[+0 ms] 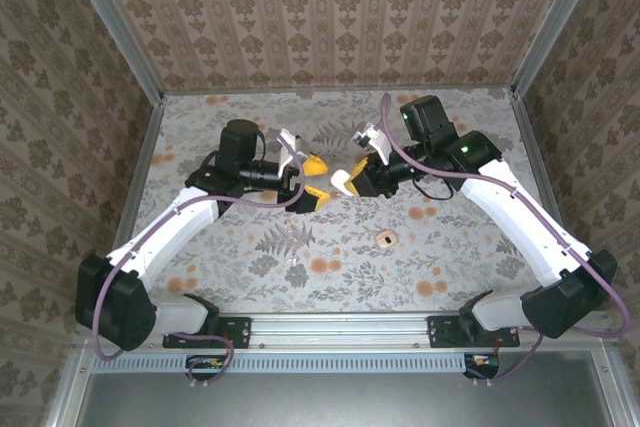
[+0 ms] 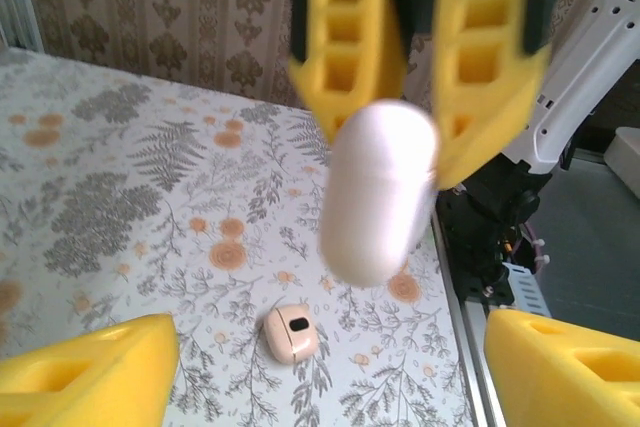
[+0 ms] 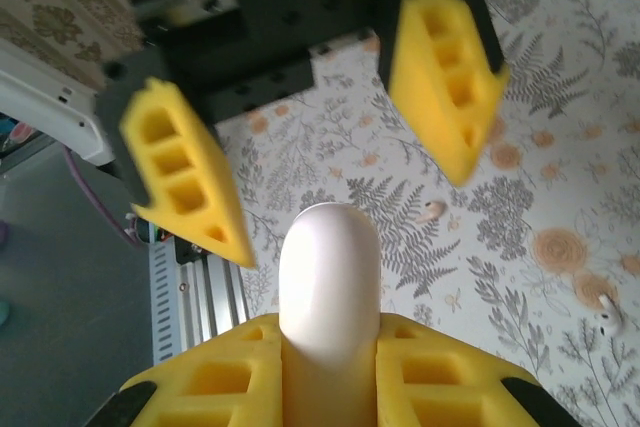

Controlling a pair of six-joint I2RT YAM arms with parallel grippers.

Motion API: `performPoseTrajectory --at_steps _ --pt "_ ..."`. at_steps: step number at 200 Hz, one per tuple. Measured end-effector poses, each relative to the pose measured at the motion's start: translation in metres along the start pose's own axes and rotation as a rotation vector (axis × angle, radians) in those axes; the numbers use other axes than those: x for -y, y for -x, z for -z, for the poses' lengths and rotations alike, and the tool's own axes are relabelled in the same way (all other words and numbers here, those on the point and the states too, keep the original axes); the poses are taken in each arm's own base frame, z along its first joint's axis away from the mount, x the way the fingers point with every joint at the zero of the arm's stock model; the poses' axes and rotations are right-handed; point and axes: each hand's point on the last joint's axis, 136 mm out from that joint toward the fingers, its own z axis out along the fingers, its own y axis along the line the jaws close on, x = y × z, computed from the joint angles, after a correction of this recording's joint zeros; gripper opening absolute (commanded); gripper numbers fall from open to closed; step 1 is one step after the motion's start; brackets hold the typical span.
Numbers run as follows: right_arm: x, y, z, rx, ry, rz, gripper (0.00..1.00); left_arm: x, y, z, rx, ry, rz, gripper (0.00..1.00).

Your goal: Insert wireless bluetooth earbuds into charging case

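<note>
Top external view has both arms meeting mid-table, a bit toward the far side. So the right gripper (image 1: 352,177) has its yellow fingers pinched on the charging case (image 1: 340,183), which sticks out toward the left gripper (image 1: 318,182), up off the table (image 1: 450,247). The left one's fingers (image 2: 80,372) are spread wide, facing the case but not touching it. Two earbuds lie loose on the floral tabletop. A pinkish disc (image 2: 290,332) sits nearer the front edge.

White charging case (image 2: 380,192), pinkish-tan disc (image 2: 290,332), grey fern-and-orange-flower table (image 2: 120,197).
</note>
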Motion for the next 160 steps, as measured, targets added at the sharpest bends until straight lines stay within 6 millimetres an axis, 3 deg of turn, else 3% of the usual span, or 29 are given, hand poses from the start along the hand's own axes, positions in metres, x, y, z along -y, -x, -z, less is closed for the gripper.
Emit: performPoseTrajectory --at_steps 65,103,113,124,160 --pt "-0.004 -0.004 -0.009 0.006 0.036 0.024 0.05 0.007 0.016 -0.009 0.017 -0.078 0.025 0.61" --pt "-0.003 -0.003 -0.009 0.009 0.034 0.036 0.05 0.011 0.02 -0.009 0.023 -0.107 0.036 0.26" --pt "-0.002 -0.003 -0.009 0.011 0.03 0.036 0.05 0.012 0.021 -0.01 0.022 -0.115 0.041 0.22" --pt "-0.002 -0.002 -0.009 0.014 0.029 0.036 0.14 0.013 0.021 -0.009 0.024 -0.121 0.036 0.2" --pt "0.005 0.003 -0.008 0.032 -0.003 -0.014 0.58 0.007 0.022 -0.01 0.026 -0.088 0.034 0.12"
